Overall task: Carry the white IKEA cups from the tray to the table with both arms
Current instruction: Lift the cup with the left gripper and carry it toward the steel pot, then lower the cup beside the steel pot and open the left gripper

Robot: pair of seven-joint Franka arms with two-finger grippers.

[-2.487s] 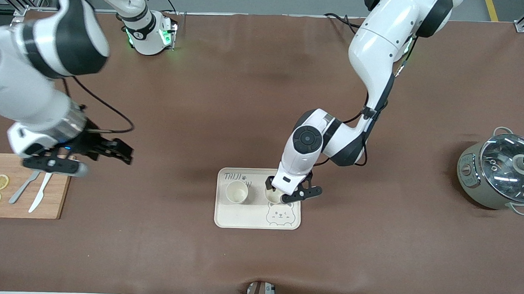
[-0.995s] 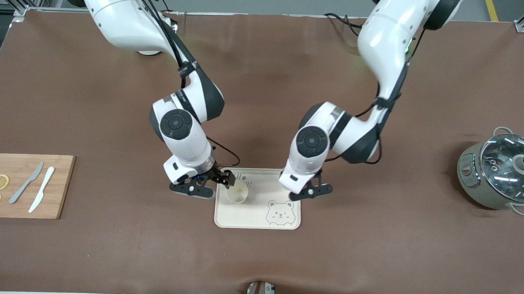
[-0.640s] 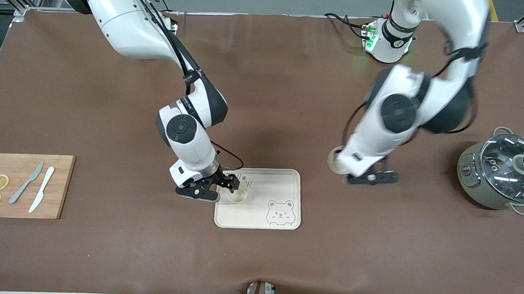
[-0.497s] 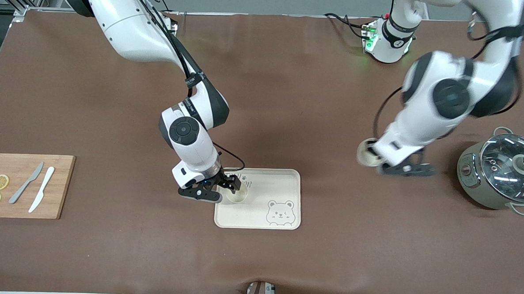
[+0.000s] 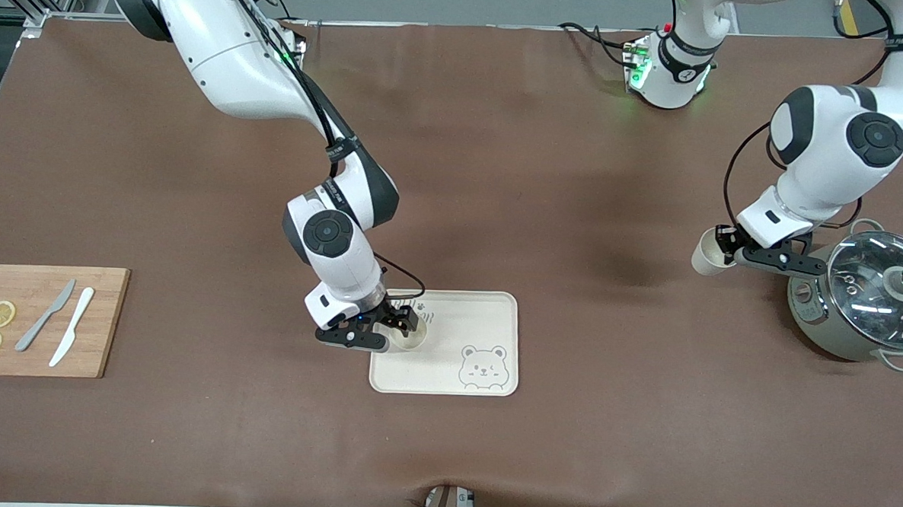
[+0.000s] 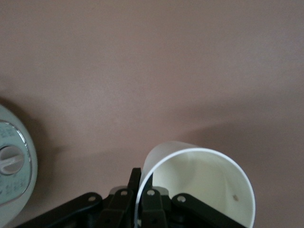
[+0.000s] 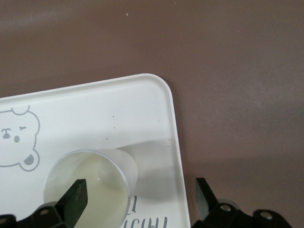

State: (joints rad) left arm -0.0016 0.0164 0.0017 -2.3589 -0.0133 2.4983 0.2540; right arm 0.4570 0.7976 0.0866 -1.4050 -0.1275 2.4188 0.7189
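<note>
Left gripper [image 5: 726, 252] clamps one cup [image 5: 707, 253] over the table [image 5: 577, 175] near the pot [image 5: 865, 298]; right gripper [image 5: 387, 333], open, straddles the cup's wall [image 7: 124, 167] on the tray [image 5: 495, 309]: close squarely before lifting.

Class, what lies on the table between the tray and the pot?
Only bare brown table lies between the tray and the pot, as the front view shows.
</note>
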